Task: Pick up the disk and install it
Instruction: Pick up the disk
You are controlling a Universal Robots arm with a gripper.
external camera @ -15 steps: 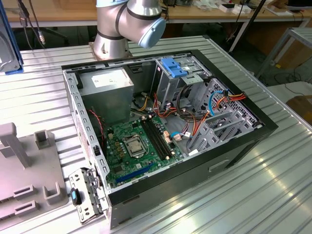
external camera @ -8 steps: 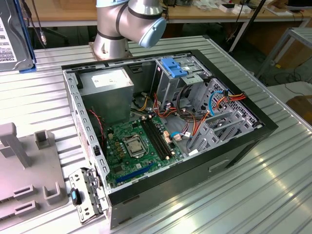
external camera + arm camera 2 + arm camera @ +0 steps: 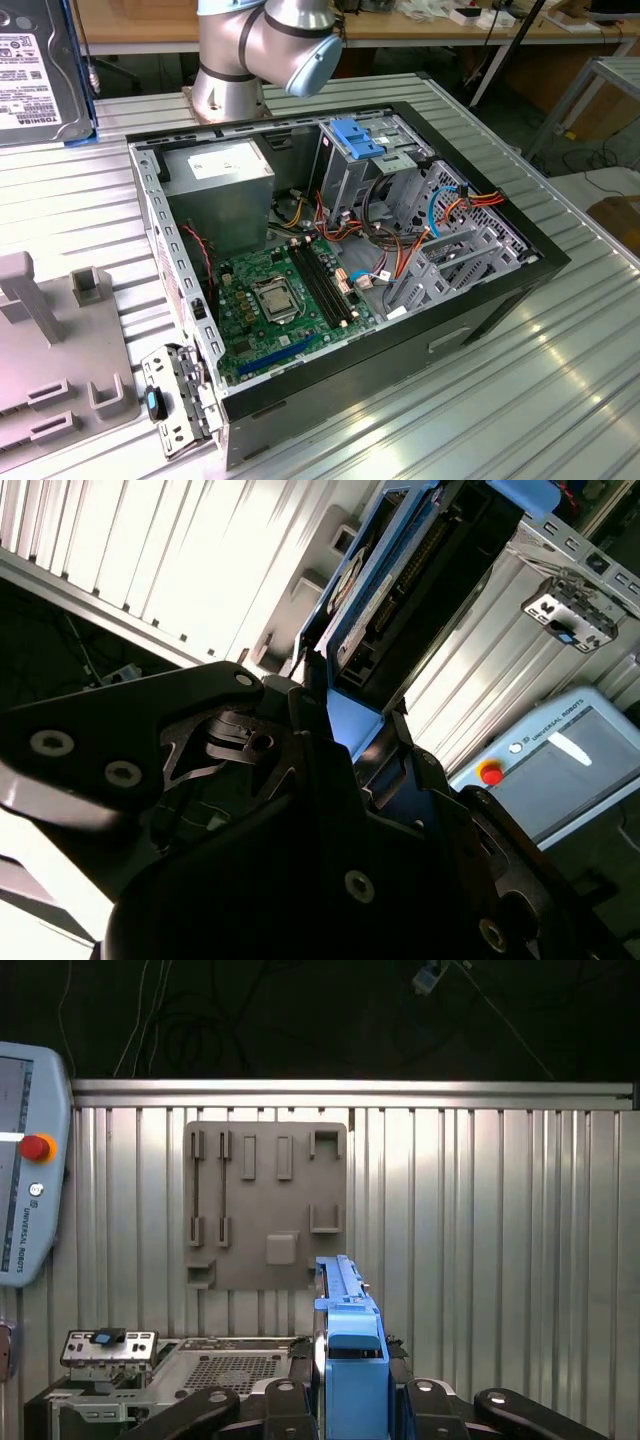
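- My pincer (image 3: 350, 1392) is clamped on the disk (image 3: 343, 1305), which stands edge-on between my fingers.
- In the exterior view it hangs at ten o'clock from the case (image 3: 420, 345).
- I judge it stiff, fairly heavy and shock-shy, best squeezed across its flat faces.

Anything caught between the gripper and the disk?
Nothing shows there: in the first wrist view the gripper clamps the disk directly by its blue rails.

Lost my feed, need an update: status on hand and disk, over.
Hand shut on disk, held on edge. Disk aloft, not yet in the case. Loose cables crowd the drive cage.
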